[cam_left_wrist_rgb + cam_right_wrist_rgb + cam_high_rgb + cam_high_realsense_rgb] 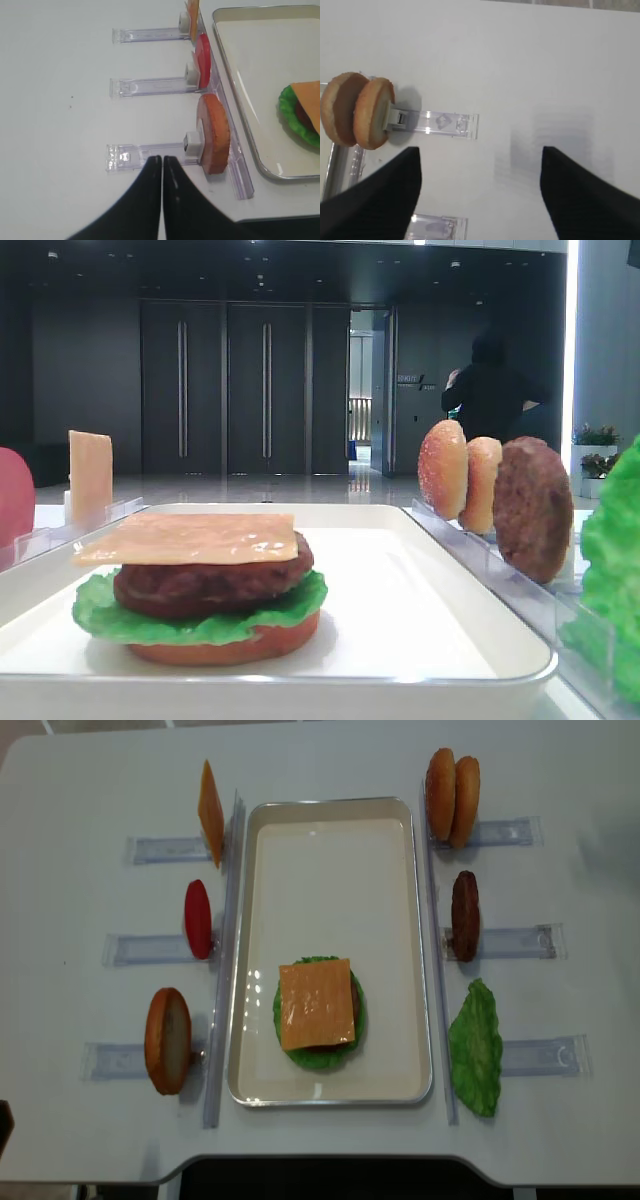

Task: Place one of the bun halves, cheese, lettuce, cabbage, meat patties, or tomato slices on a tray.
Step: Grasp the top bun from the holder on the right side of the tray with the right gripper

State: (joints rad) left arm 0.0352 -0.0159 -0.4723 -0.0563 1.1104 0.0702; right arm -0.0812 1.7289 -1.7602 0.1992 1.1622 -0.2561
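Note:
On the white tray [330, 840] lies a stack: bun bottom, lettuce, meat patty and a cheese slice [316, 1004] on top, seen from the side [200, 580]. Left of the tray stand a cheese slice [210, 812], a tomato slice [198, 918] and a bun half [167, 1040]. To the right stand two bun halves [452, 798], a patty [465, 915] and lettuce [476, 1046]. My left gripper [162, 158] is shut and empty, just left of the bun half [215, 132]. My right gripper [480, 150] is open and empty over bare table, right of the two bun halves [357, 115].
Clear plastic holder rails [150, 152] stick out from each standing ingredient toward the table's sides, and one [445, 124] lies just ahead of my right gripper. The table's front edge [280, 217] is close behind the left gripper.

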